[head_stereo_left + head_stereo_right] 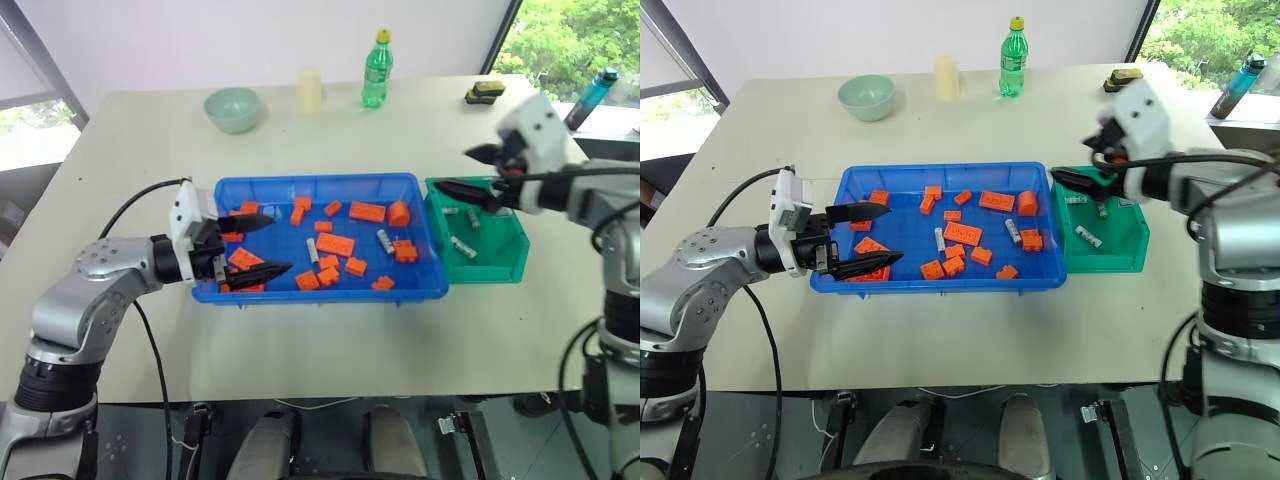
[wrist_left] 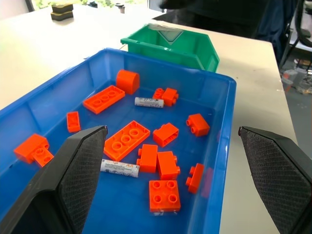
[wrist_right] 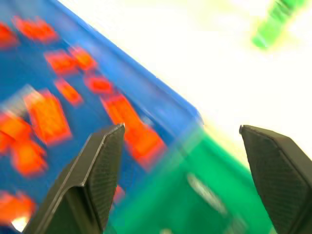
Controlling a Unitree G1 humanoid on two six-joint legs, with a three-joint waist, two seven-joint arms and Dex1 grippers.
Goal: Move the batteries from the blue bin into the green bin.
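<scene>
Left eye view: the large shallow bright blue plastic tray [image 1: 330, 290] holds scattered orange toy bricks [image 1: 335, 244] and two small silver-grey cylindrical batteries [image 1: 385, 240], one near its middle, the other toward its right end; three more lie inside the smaller teal-green plastic box [image 1: 510, 268], which touches the tray's right end. The left gripper [image 1: 258, 247] hangs over the tray's left end, fingers spread and empty, the batteries well apart from it. The right gripper [image 1: 478, 172] hovers above the green box, fingers spread, holding nothing. Judged rigid, light, smooth and prone to rolling, each battery is best pinched across its mid-length.
</scene>
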